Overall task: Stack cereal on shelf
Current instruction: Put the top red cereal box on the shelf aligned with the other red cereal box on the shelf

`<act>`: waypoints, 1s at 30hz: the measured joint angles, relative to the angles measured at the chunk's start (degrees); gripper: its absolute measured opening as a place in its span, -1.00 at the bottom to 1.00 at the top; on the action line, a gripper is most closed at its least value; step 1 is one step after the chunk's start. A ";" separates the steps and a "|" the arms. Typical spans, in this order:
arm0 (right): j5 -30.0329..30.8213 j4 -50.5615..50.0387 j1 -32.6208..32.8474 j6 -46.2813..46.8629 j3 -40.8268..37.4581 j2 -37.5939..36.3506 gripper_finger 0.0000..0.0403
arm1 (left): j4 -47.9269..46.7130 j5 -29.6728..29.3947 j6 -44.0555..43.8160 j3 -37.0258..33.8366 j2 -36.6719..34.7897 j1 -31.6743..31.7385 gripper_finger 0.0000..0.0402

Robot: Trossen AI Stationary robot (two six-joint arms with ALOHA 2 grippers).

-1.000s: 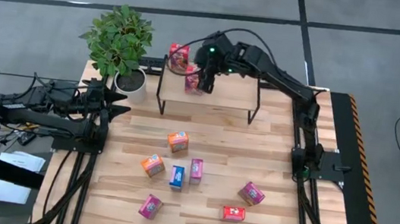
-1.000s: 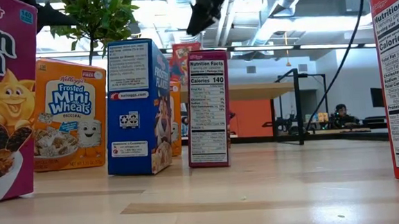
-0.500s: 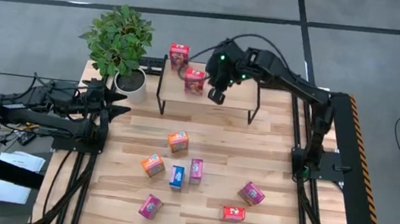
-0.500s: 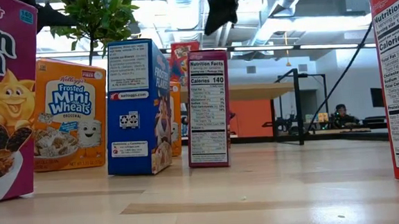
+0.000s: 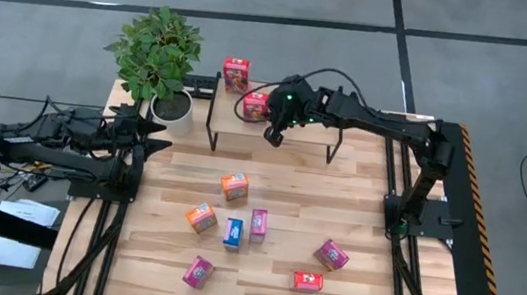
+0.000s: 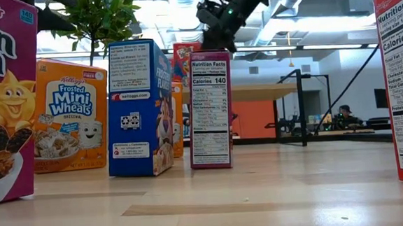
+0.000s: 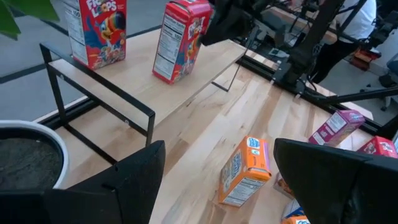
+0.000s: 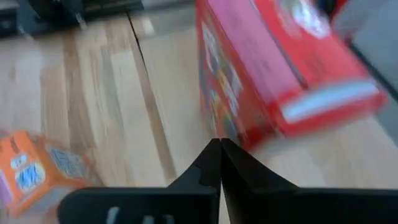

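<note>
Cereal boxes stand two on the shelf [image 5: 296, 129]: one red box [image 5: 235, 73] at its far left corner, another red box [image 5: 256, 105] nearer the middle. Seven more lie scattered on the tabletop [image 5: 366, 216], among them an orange box [image 5: 234, 185] closest to the shelf. Just beside the second red box, the right gripper [image 5: 273, 135] hangs empty, fingers pressed together. I judge this a placement just finished; next comes a push of the second red box toward the first, fingers kept shut. At the table's left edge waits the left gripper [image 5: 152, 134], fingers spread.
</note>
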 joint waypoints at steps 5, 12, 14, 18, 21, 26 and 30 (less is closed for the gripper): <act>-0.10 4.53 -0.58 -0.22 -1.60 0.02 -0.92 | -0.51 -0.01 -0.27 0.00 -0.02 0.00 0.45; 0.01 8.64 -2.28 -0.22 -1.46 -0.04 -0.84 | -1.00 -0.06 -0.77 0.00 -0.02 0.01 0.45; -0.06 8.03 -2.57 0.11 -1.46 -0.04 -0.83 | -1.18 -0.08 -0.77 0.00 -0.02 0.01 0.45; -1.14 6.31 -2.89 0.19 -1.46 -0.04 -0.85 | -1.89 -0.09 -0.77 0.00 -0.02 0.00 0.45; -1.15 3.98 -2.30 0.19 -1.46 -0.04 -0.89 | -1.97 -0.13 -0.77 0.00 -0.02 0.01 0.45; -1.00 2.74 -1.02 0.19 -1.46 -0.04 -0.91 | -1.97 -0.17 -0.77 0.00 -0.02 0.00 0.45; 1.33 -0.50 -0.67 1.09 -1.48 -0.67 -0.85 | -1.97 -0.17 -0.77 0.00 -0.01 0.00 0.45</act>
